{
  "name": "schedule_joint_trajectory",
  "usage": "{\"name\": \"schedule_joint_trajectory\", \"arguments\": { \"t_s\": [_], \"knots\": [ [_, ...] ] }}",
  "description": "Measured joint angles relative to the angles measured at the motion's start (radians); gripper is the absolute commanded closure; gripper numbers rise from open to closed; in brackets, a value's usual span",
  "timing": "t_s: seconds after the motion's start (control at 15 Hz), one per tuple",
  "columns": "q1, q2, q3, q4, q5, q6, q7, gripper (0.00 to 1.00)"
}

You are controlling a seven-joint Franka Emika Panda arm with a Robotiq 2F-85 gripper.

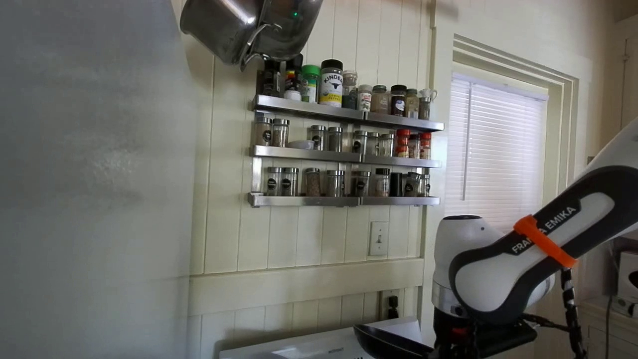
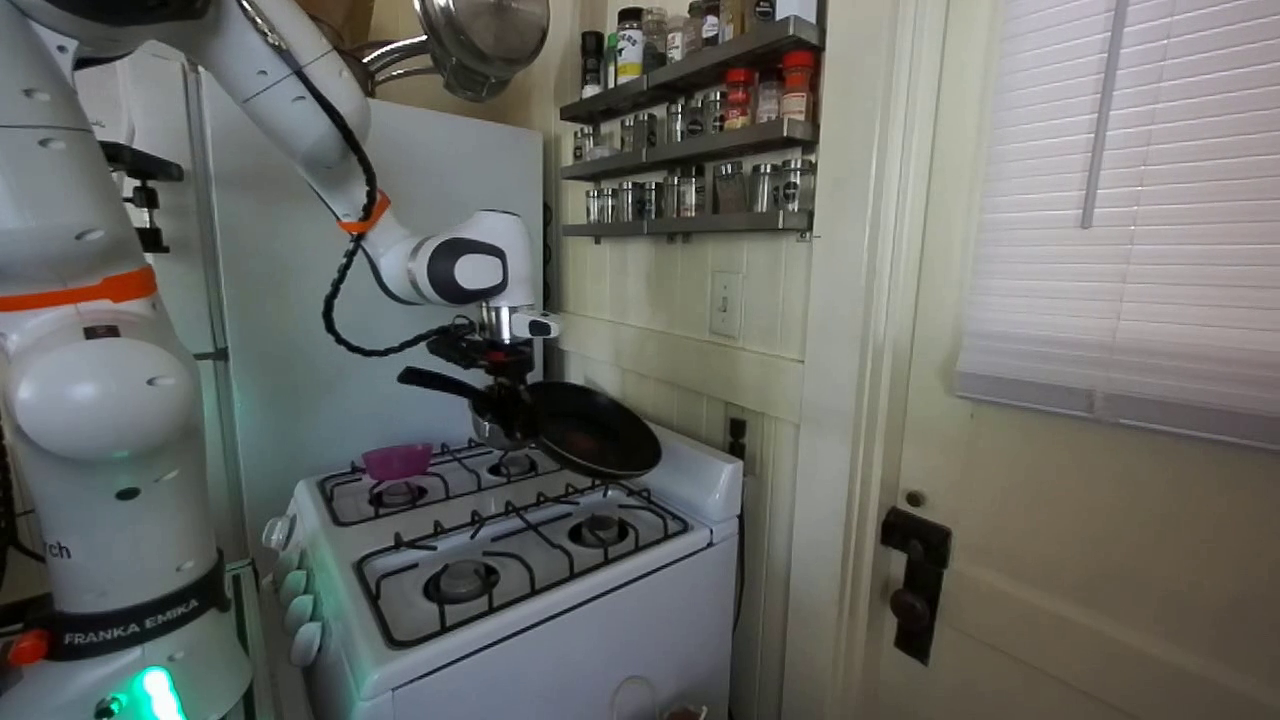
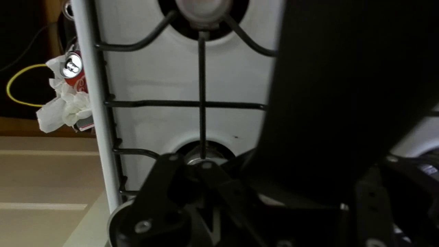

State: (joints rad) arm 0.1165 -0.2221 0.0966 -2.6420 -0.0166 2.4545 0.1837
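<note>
While my jaws are gripping the handle of the pan above the stove, I'm judging slow, twist-free movement safest.

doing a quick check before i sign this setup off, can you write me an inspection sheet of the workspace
Surface: white gas stove with black grates.
Job's things: black frying pan, tilted above the stove.
Clutter: pink bowl on the stove; soda can and crumpled paper beside it.
Tool: closed on the pan's handle.
Cables: braided cable looped beside the arm; black plug at a wall outlet.
Surroundings: spice jars on metal shelves, hanging pots, white blinds.
</note>
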Motion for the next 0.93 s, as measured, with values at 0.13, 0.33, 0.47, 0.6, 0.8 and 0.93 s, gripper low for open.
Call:
{"name": "schedule_joint_trajectory", "arguments": {
  "t_s": [0.13, 0.33, 0.47, 0.6, 0.8, 0.93],
  "knots": [
    [-0.007, -0.051, -0.028, 0.003, 0.000, -0.111, -0.105, 0.97],
    [-0.025, -0.115, -0.064, 0.018, -0.016, -0.237, -0.257, 0.97],
    [-0.038, -0.143, -0.077, 0.030, -0.059, -0.291, -0.341, 0.97],
    [-0.047, -0.161, -0.080, 0.037, -0.126, -0.320, -0.409, 0.97],
    [-0.049, -0.179, -0.077, 0.038, -0.234, -0.328, -0.487, 0.97],
    [-0.049, -0.185, -0.069, 0.038, -0.306, -0.327, -0.525, 0.97]
  ]
}}
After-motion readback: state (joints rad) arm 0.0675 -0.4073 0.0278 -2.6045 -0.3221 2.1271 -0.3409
